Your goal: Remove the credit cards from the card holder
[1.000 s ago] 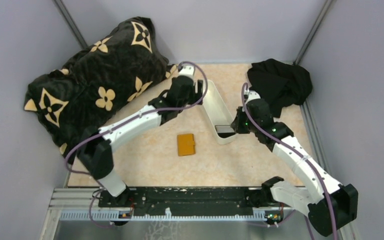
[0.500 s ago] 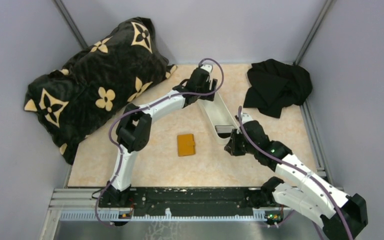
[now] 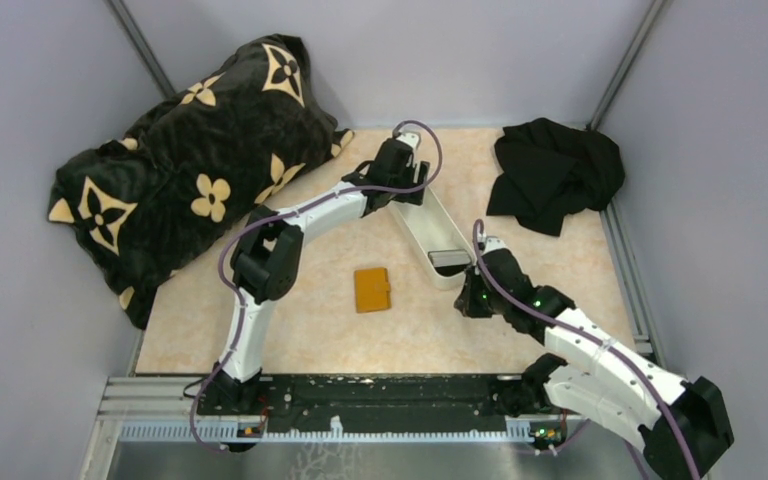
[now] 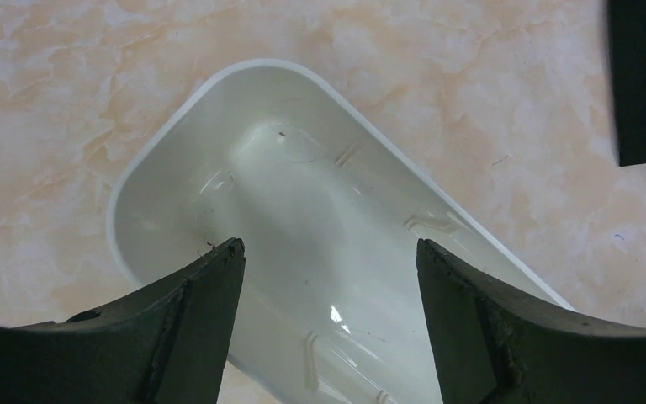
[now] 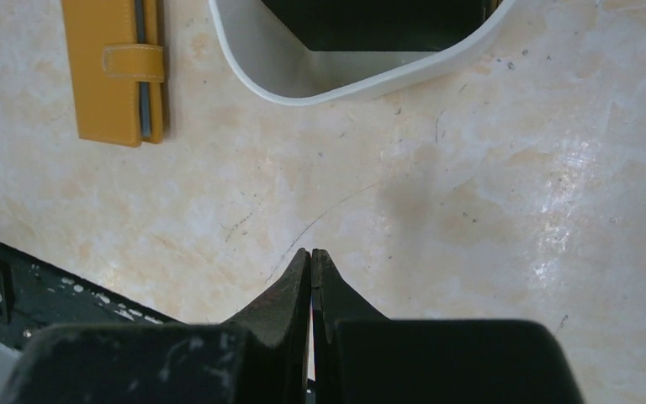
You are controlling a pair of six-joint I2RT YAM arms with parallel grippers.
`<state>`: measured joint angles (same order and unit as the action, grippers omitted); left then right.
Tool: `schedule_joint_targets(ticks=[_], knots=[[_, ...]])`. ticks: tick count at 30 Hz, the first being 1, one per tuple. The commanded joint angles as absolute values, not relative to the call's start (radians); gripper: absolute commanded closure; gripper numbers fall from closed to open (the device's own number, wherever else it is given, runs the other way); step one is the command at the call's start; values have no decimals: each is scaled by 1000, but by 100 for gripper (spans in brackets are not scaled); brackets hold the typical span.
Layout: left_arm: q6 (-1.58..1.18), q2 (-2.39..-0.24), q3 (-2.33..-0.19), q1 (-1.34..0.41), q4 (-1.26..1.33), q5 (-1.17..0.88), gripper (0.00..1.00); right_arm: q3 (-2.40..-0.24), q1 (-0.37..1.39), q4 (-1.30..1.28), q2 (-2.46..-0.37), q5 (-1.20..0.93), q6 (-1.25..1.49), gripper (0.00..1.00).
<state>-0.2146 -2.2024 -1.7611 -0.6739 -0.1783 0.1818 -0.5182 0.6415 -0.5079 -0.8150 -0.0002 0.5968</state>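
Marbled peach counter [image 3: 310, 330] carries the closed orange-tan, leather-like card holder [image 3: 371, 289] near its centre, strap fastened. At its 2 o'clock lies a long, glossy white tray [image 3: 428, 225] with a grey-and-black object in its near end. The right tool [image 5: 312, 252], pressed together and empty, hovers at the holder's 3 o'clock. The left tool [image 4: 328, 246], spread wide, hangs over the tray's bare far end, holding nothing.

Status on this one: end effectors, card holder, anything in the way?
Left end effector open above white tray. Right end effector shut, empty. Card holder closed on table. Nothing blocking.
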Motion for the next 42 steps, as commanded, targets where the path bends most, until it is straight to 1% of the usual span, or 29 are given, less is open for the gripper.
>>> schedule_joint_targets(ticks=[1, 7, 17, 31, 42], knots=[[-214, -2157, -1699, -654, -200, 190, 18, -519, 650, -415, -868, 64, 612, 100], [-230, -2079, -1575, -646, -173, 204, 17, -527, 624, -299, -909, 91, 614, 100], [-251, -1982, -1456, -639, -195, 218, 15, -611, 586, -181, -1124, 49, 553, 100], [-313, -1847, -1287, -636, -222, 196, 15, -734, 469, -131, -1255, -5, 478, 100], [-346, -1758, -1174, -635, -216, 182, 15, -871, 459, -63, -1459, -60, 474, 100]])
